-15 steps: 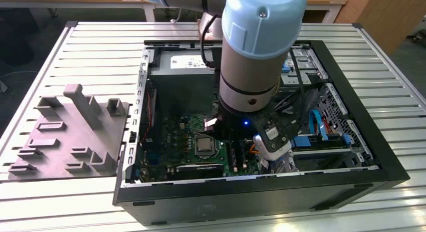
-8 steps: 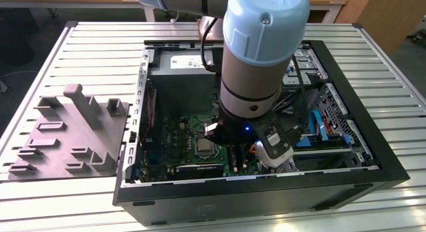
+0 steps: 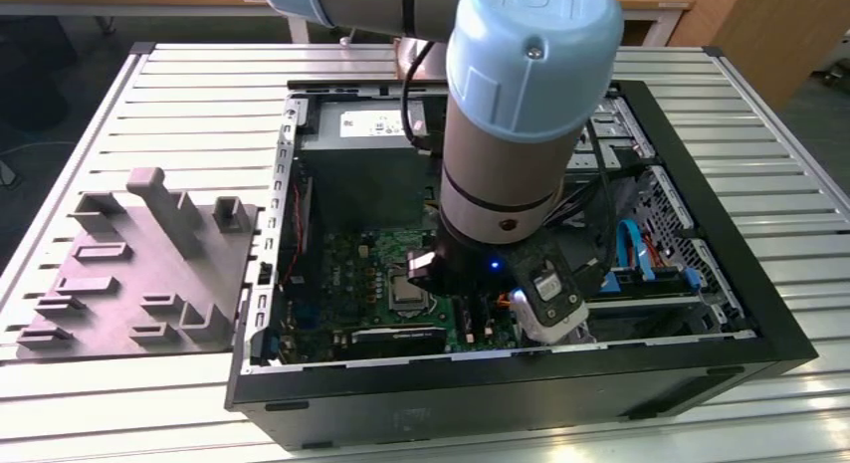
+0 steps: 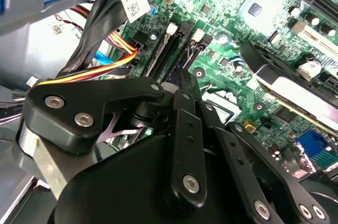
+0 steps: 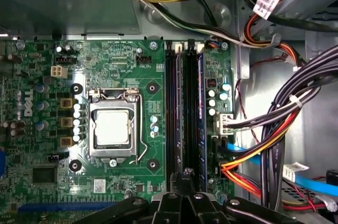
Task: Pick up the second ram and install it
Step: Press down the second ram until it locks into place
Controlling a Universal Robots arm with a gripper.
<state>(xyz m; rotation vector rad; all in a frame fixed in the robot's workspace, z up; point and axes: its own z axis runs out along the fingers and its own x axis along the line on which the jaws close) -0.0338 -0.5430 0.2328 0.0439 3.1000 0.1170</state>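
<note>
Slatted metal bench (image 3: 159, 95), open PC case (image 3: 743, 314). The tool (image 5: 185, 177) hovered over the motherboard (image 5: 121, 71) sockets; couldn't tell its grip state. The second ram (image 5: 201, 123) looked thin, stiff, fragile, so I'd hold its edges.

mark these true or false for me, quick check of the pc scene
1. The computer case lies open with the motherboard exposed. True.
2. The pincer hangs over the grey holder block. False: it is down inside the case, at the long black memory sockets.
3. A cooler fan covers the processor. False: its bare metal top shows in the first wrist view.
4. The grey holder block sits on the slatted table, at the exterior view's left of the case. True.
</note>
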